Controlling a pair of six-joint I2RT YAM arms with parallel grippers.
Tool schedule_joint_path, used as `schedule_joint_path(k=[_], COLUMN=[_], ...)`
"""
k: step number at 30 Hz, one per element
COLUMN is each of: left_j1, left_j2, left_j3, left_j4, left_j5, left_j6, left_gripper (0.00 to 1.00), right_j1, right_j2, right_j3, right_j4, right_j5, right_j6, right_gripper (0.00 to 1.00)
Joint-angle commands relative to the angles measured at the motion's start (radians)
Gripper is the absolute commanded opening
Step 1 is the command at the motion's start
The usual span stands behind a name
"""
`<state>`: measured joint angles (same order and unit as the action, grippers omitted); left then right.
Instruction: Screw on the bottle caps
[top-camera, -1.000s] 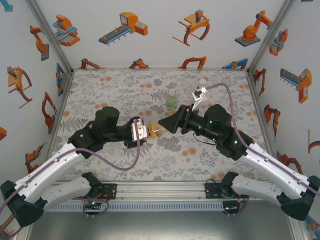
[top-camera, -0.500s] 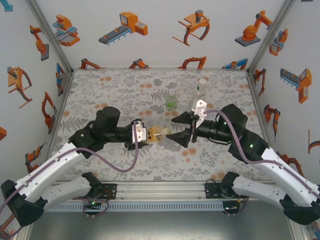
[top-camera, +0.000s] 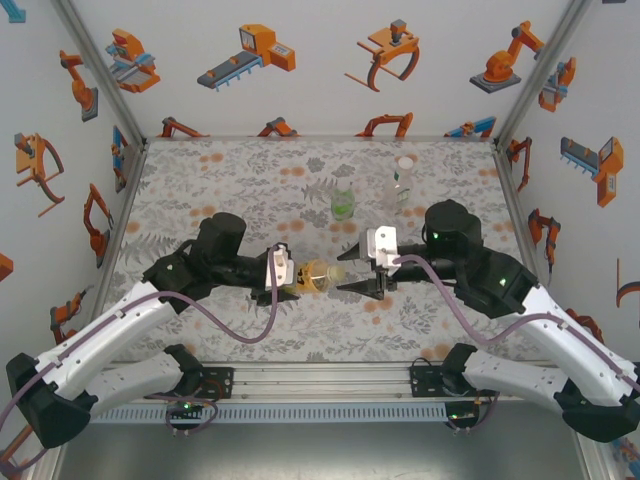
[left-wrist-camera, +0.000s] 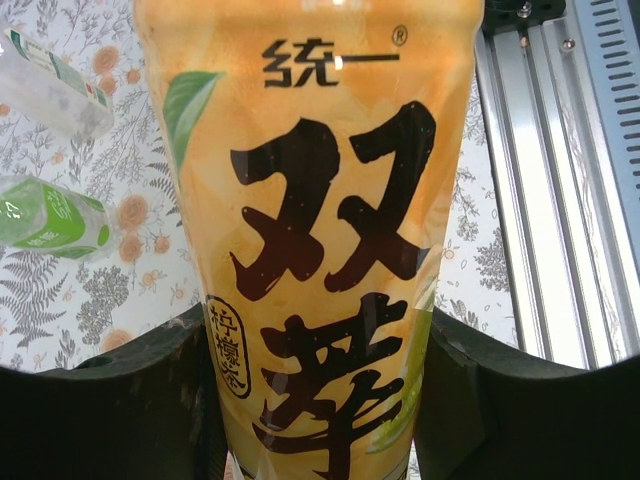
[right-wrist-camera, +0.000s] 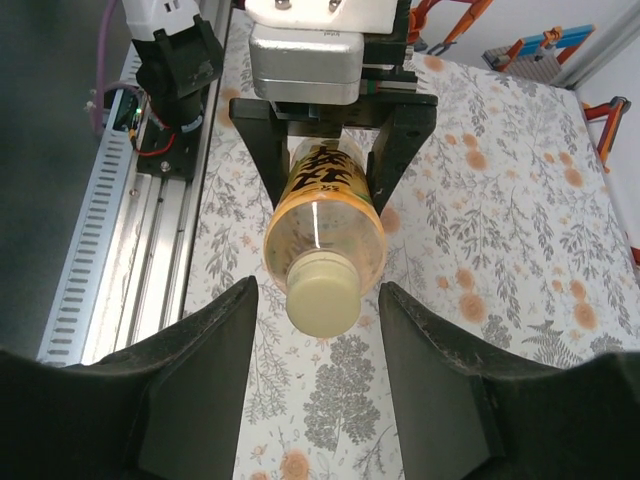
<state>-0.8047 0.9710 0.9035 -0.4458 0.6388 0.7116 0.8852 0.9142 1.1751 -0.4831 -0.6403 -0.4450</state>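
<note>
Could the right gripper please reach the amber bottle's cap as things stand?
Probably yes: the cap sits between the open fingers of the right gripper, nothing in the way; the left gripper holds the bottle.

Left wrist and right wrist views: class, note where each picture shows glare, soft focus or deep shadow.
Left wrist view: the amber bottle is sharp, with glints near its top; the green bottle and clear bottle behind look softer. Right wrist view: a bright vertical glare streak runs down the amber bottle above the pale cap; the right gripper's fingers are dark and featureless.
</note>
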Motion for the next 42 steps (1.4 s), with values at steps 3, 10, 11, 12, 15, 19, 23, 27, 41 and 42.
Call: schedule_joint_path(k=[3, 10, 11, 12, 15, 19, 23, 27, 41, 42], left_j1=[-0.002, -0.002, -0.002, -0.002, -0.003, -0.002, -0.002, -0.002, -0.003, -0.003], left_j2=[0.003, 0.001, 0.003, 0.003, 0.005, 0.007, 0.008, 0.009, -0.003, -0.004], left_j3=[0.038, 0.038, 0.038, 0.038, 0.039, 0.040, 0.043, 0.044, 0.038, 0.035], left_j4=[-0.018, -0.018, -0.018, -0.018, -0.018, -0.019, -0.023, -0.026, -0.011, -0.005], left_j5=[0.044, 0.047, 0.046, 0.046, 0.045, 0.043, 0.042, 0.041, -0.014, -0.018], left_j6=[0.018, 0.016, 0.015, 0.015, 0.015, 0.014, 0.015, 0.015, 0.010, 0.008], left_gripper=[0.00, 0.00, 0.00, 0.00, 0.00, 0.00, 0.00, 0.00, 0.00, 0.00], right_j1=[0.002, 0.002, 0.002, 0.003, 0.002, 0.002, 0.003, 0.002, 0.004, 0.004], right_j2=[-0.011, -0.005, -0.005, -0.006, -0.006, -0.009, -0.008, -0.010, -0.018, -0.022], right_j3=[-0.030, -0.043, -0.043, -0.043, -0.045, -0.052, -0.060, -0.059, -0.118, -0.136], right_j4=[0.021, 0.029, 0.033, 0.037, 0.053, 0.086, 0.104, 0.106, 0.234, 0.270], right_j5=[-0.015, -0.001, -0.002, -0.002, -0.004, 0.004, 0.016, 0.013, 0.160, 0.200], right_j6=[-0.034, -0.033, -0.031, -0.029, -0.025, -0.012, -0.006, -0.004, 0.336, 0.409], right_gripper=[0.48, 0.44, 0.44, 0.44, 0.43, 0.43, 0.42, 0.38, 0.00, 0.00])
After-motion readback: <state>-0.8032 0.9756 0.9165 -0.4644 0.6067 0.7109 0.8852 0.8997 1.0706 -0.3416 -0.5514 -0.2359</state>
